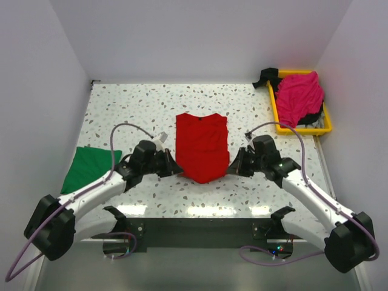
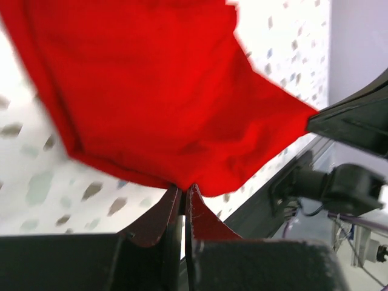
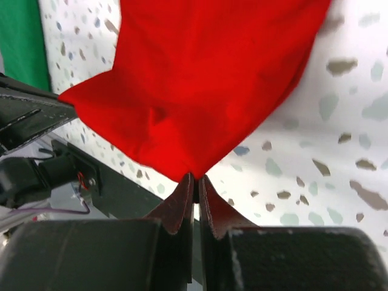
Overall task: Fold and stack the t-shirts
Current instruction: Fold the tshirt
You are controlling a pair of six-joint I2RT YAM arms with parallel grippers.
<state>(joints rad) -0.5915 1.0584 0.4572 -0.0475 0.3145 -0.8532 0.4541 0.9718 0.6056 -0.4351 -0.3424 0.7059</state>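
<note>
Red cloth first: the red t-shirt [image 1: 202,145] lies flat in the middle of the table, collar end far and hem end near. Its two near corners are pinched, the left gripper [image 2: 185,191] clamped on one and the right gripper [image 3: 194,179] clamped on the other. Both wrist views show each pair of jaws biting only the very tip of a corner.

That thin bite looks like the main risk. A quick lift or a pull outward could slide a corner free and drop half the hem. The hem between the two corners hangs slack, so I judge it could drag and bunch if carried far low over the cloth. If one arm leads the other, the fold would land skewed.

The green t-shirt [image 1: 88,168] lies flat at the near left, well apart from the red one. The magenta-pink t-shirt [image 1: 299,96] is heaped in a yellow tray [image 1: 301,130] at the far right, over something dark that I cannot make out.

The table [image 1: 139,103] is white with grey speckles and looks smooth, so cloth would probably slide on it. Plain pale walls [image 1: 200,36] close in left, far and right.
</note>
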